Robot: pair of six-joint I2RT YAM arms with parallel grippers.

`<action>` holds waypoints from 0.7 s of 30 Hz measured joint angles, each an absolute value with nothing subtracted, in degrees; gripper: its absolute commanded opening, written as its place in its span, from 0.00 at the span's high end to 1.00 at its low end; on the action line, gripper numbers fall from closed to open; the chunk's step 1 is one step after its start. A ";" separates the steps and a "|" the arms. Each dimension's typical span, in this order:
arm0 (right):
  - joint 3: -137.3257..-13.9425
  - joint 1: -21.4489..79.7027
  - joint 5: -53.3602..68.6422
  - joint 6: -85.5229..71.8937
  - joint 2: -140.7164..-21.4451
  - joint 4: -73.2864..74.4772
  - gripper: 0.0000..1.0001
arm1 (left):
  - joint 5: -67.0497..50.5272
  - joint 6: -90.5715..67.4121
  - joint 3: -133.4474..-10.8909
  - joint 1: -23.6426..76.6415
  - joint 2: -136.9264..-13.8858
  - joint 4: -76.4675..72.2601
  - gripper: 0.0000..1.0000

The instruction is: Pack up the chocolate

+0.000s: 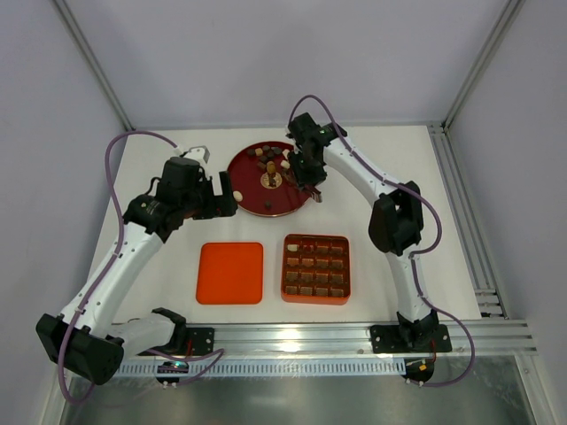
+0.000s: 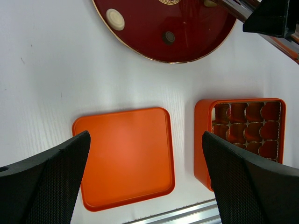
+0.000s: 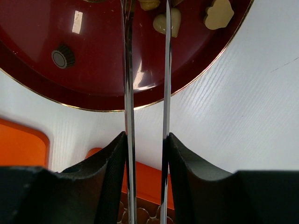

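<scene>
The chocolate [image 1: 266,160] lies as several small brown, dark and cream pieces on the dark red plate [image 1: 252,199]. One cream piece sits in a corner cell of the orange gridded box [image 1: 316,268]. My right gripper [image 1: 299,168] is over the plate's right side, part open around the metal tweezers [image 3: 128,93]. The tweezers' arms stand apart and their tips run out of the right wrist view. Near them lie cream pieces [image 3: 218,14] and a dark round piece [image 3: 62,57]. My left gripper [image 1: 227,197] is open and empty at the plate's left edge, above the flat orange lid [image 2: 124,156].
The lid [image 1: 230,272] lies left of the box, both near the front rail [image 1: 292,336]. The left wrist view shows the box [image 2: 204,135], the plate [image 2: 140,37], a cream round piece [image 2: 115,19] and a dark one [image 2: 168,37]. Cage posts stand at the back corners.
</scene>
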State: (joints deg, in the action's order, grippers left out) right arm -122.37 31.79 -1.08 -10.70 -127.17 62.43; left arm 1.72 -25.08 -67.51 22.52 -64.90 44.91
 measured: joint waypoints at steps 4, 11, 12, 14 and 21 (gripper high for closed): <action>-122.37 31.79 -1.08 -10.72 -127.28 62.57 0.59 | 1.72 -25.06 -67.51 22.52 -64.90 44.88 0.00; -122.39 31.79 -1.04 -10.87 -127.28 62.70 0.56 | 1.72 -25.08 -67.51 22.52 -64.90 44.91 0.00; -122.39 31.79 -1.02 -10.87 -127.28 62.74 0.56 | 1.72 -25.06 -67.51 22.52 -64.90 44.88 0.00; -122.48 31.79 -0.95 -10.90 -127.28 62.96 0.56 | 1.72 -25.08 -67.51 22.52 -64.90 44.91 0.00; -122.61 31.79 -0.91 -10.90 -127.28 63.13 0.56 | 1.69 -25.08 -67.51 22.52 -64.90 44.91 0.00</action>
State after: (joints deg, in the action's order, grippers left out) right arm -122.61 31.79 -0.91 -10.90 -127.28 63.13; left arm 1.69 -25.08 -67.51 22.52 -64.90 44.91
